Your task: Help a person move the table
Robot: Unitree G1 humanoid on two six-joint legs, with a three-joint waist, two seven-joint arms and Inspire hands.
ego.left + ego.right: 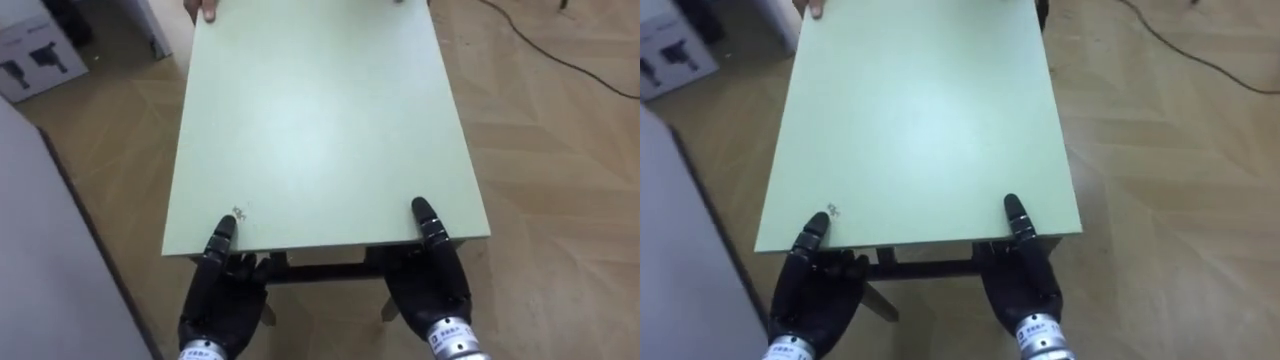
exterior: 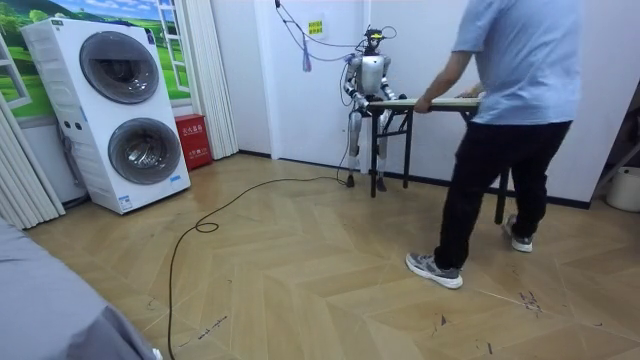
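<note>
Looking down through the head camera, I had the table [image 1: 310, 120] straight ahead, its pale green top running from my 6 o'clock out to 12 o'clock. My left hand [image 1: 222, 300] was clamped on the near edge at about 7 o'clock and my right hand [image 1: 430, 285] at about 5 o'clock. Each had its thumb laid flat on top and its fingers tucked beneath the edge, so both were gripping the table rather than resting on it. I judged that the 2 hands were spread toward the 2 near corners to stop the top from twisting and to share the load evenly. At the far edge, around 11 o'clock, the person's hand [image 1: 205, 8] was on the corner. The room view showed the person [image 2: 520, 80] standing at that end, arms forward, holding the top level, while I stood at the other end by the wall. With 1 carrier at each short end, the table could travel lengthwise. Whether its legs were off the floor I could not tell. A cable [image 1: 560, 55] crossed the wooden floor at 1 o'clock and a box [image 1: 35, 55] lay at 10 o'clock, so I judged that any step would need to match the person's pace and steer between them, a snagged leg being the main risk.
</note>
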